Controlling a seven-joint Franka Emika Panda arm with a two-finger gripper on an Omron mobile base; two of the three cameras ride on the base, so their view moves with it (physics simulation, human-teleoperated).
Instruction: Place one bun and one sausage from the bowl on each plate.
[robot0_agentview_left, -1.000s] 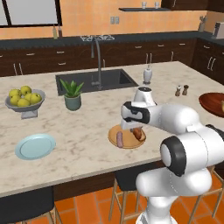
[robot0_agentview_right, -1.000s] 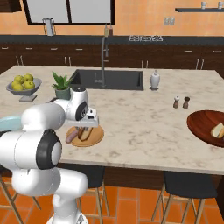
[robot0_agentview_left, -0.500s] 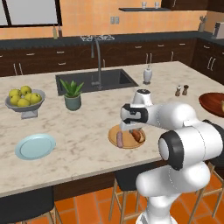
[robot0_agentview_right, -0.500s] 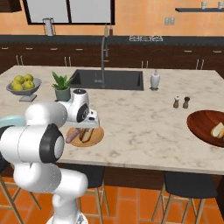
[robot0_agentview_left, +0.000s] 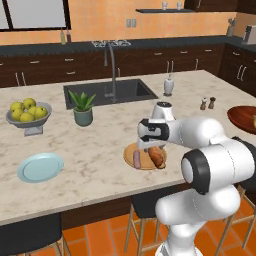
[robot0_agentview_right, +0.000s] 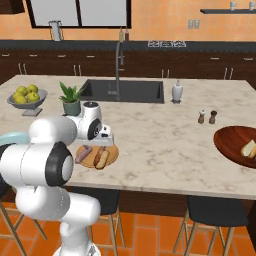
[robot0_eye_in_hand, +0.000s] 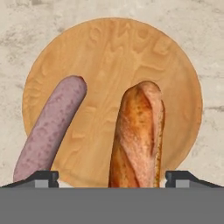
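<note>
Marble island counter (robot0_agentview_left: 100, 150) in a dark-cabinet kitchen. Going left to right: flat pale blue round plate (robot0_agentview_left: 40, 166), then the flat tan wooden round plate (robot0_eye_in_hand: 109, 65) with a purplish sausage (robot0_eye_in_hand: 50, 127) beside a golden-brown bun (robot0_eye_in_hand: 138, 135). The two-finger gripper (robot0_eye_in_hand: 111, 178) hangs right above them, fingers spread wide, bun between the tips, sausage running beneath the left one. Dark red-brown wooden bowl (robot0_agentview_right: 235, 142) sits far right. No readable labels.

Two plates: tan (robot0_agentview_left: 144, 157), blue (robot0_agentview_left: 40, 167); two bowls (robot0_agentview_right: 235, 142); one sausage (robot0_eye_in_hand: 50, 128); two buns (robot0_eye_in_hand: 138, 135) (robot0_agentview_right: 248, 148).
</note>
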